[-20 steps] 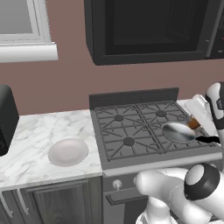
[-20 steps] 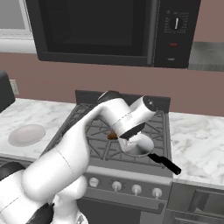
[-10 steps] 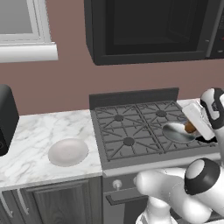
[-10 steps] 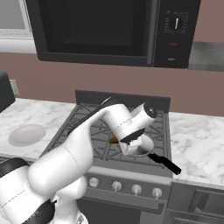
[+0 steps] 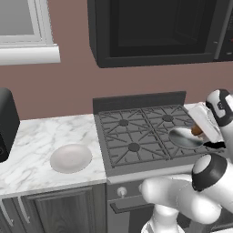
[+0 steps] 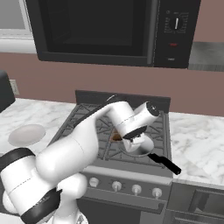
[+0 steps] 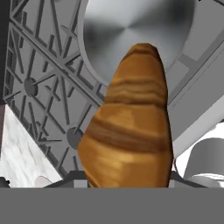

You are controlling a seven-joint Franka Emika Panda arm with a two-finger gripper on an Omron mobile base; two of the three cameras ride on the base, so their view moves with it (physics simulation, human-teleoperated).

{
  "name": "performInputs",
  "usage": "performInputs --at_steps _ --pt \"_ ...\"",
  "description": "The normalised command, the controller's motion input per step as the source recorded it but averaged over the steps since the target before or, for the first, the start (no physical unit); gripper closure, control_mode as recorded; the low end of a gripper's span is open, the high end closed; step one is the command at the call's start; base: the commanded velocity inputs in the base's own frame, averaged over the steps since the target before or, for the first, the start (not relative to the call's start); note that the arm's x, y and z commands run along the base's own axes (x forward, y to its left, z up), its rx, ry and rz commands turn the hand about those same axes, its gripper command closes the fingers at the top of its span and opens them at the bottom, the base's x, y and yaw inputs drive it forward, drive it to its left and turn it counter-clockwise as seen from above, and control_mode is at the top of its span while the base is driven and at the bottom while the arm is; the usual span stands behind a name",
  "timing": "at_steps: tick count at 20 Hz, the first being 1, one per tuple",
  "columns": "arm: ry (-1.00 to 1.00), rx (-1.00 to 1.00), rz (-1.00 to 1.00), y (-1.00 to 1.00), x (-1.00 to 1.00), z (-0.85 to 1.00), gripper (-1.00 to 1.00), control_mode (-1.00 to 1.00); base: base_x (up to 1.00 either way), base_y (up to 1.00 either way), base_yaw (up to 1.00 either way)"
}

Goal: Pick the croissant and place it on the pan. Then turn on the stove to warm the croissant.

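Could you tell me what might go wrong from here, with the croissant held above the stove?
The golden-brown crescent croissant hangs over the near rim of the round shiny grey pan, so an early release could drop it onto the black grates. A low approach could nudge the pan by its black handle.

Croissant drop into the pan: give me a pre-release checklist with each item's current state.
1. Croissant in the pincer: ok, it rises between the tips in the hand view.
2. Pan on the stove grate: ok.
3. Pan interior bare: ok, bare shiny metal in the hand view.
4. Croissant over the pan: ok, roughly; its far end overlaps the pan, lower part overlaps grate.
5. Height above the pan: cannot tell.
6. Burner off, knobs untouched: cannot tell; no flame seen.
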Motion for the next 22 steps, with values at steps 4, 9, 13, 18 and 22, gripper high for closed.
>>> performInputs --at_steps 4,9,13,18,22 --pt "0.00 0.00 0.00 -0.19 0.08 -0.05 1.00 -1.00 0.00 0.00 0.00" --pt "0.00 0.00 0.00 -0.06 0.12 -0.09 1.00 -1.00 0.00 0.00 0.00" --pt "0.01 0.00 0.00 0.00 0.18 -0.12 1.00 -1.00 0.00 0.00 0.00" --pt "0.01 0.00 0.00 0.00 0.18 -0.20 1.00 -1.00 0.00 0.00 0.00" --pt "0.02 0.00 0.00 -0.02 0.13 -0.27 1.00 -1.00 0.00 0.00 0.00"
